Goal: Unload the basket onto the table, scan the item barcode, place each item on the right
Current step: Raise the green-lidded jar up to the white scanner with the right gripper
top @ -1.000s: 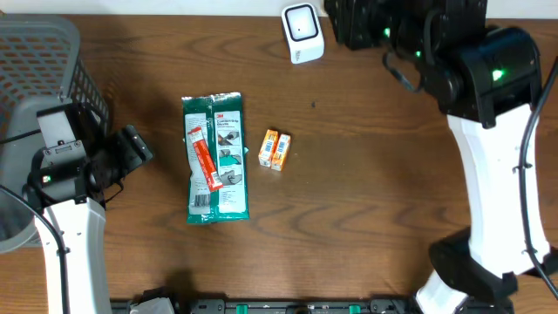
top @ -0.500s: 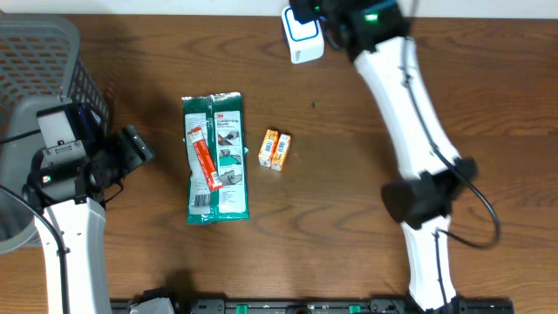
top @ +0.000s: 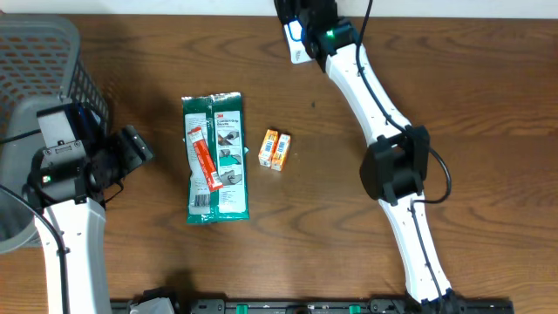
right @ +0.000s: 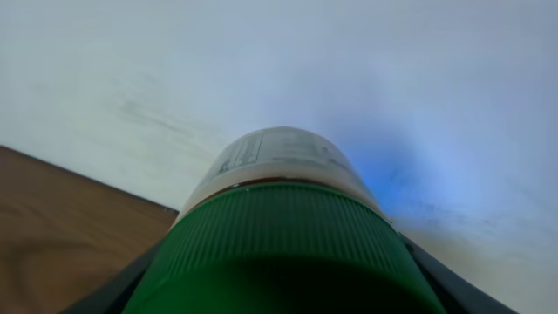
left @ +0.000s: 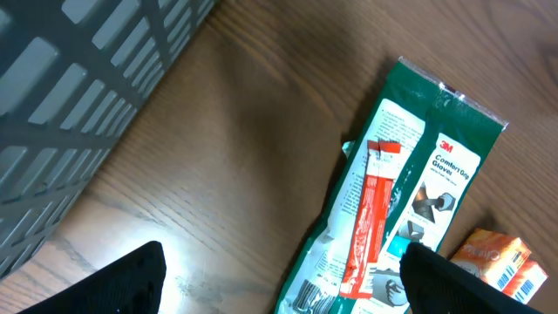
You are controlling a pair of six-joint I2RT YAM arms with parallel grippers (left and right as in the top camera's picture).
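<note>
table (top: 349, 157): wood, brown grain, smooth, is giving off a soft sheen
basket (top: 35, 52): grey plastic lattice, is looking matt
packet (top: 225, 166): green plastic film, crinkled, is shining glossy
small boxes (top: 276, 150): orange printed card, are looking smooth
scanner (top: 295, 54): white plastic, is looking smooth
bottle (right: 275, 157): pale label, seemingly paper, is looking matt
cap (right: 288, 253): green plastic, is looking dull
right arm (top: 366, 87): white plastic shell, is gleaming slightly

Looks like a mock shop checkout rigged in a robotics lab. Shows in a wood-grain counter (top: 506, 131) with a grey mesh basket (top: 35, 61) at far left, a white barcode scanner (top: 295, 51) at the far edge, and packaged goods mid-counter: a green glove pack (top: 228, 174), two small orange boxes (top: 276, 150). Adds a white left arm (top: 65, 235), a white right arm (top: 370, 87) and a plain white wall (right: 436, 70).
</note>
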